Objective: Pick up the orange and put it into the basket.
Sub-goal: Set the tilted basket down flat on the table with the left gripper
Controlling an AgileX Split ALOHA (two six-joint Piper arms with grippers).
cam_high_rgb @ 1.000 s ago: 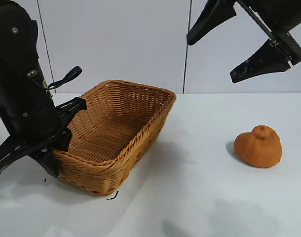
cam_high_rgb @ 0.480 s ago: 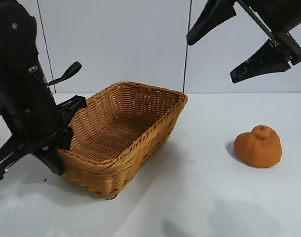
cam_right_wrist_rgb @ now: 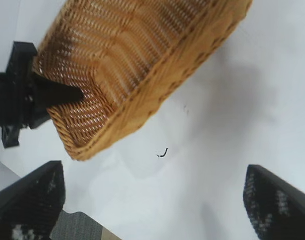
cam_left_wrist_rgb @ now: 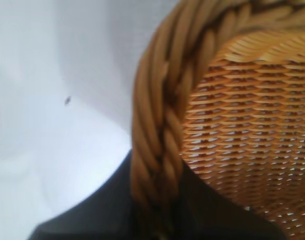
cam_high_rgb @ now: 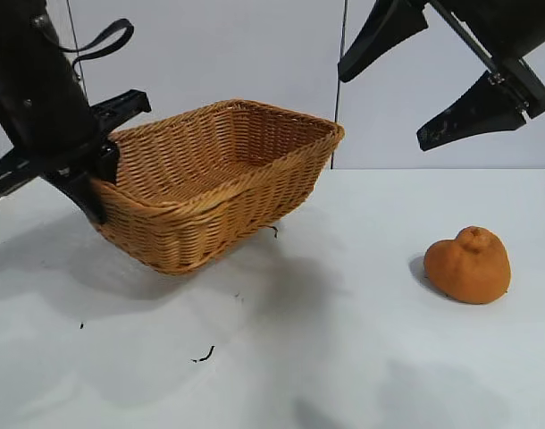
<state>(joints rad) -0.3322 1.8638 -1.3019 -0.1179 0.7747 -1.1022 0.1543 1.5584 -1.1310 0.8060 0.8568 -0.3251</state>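
While the basket [cam_high_rgb: 221, 183] hangs clear of the white desk [cam_high_rgb: 344, 357], tilted with its far corner highest, we see the left hand [cam_high_rgb: 101, 163] clamped on the braided rim at the basket's left end. From the left wrist view, we note the rim [cam_left_wrist_rgb: 160, 145] running down between the dark fingers [cam_left_wrist_rgb: 117, 200], with the woven inner wall beside it. We find the orange [cam_high_rgb: 467, 264] resting on the desk at the right, well apart from the basket, its knob pointing up. We see the right hand [cam_high_rgb: 438, 76] high above the desk at the upper right, its fingers spread wide and holding nothing. From the right wrist view, we look down on the lifted basket [cam_right_wrist_rgb: 142, 65] and on small dark specks [cam_right_wrist_rgb: 163, 152] lying on the desk beneath it.
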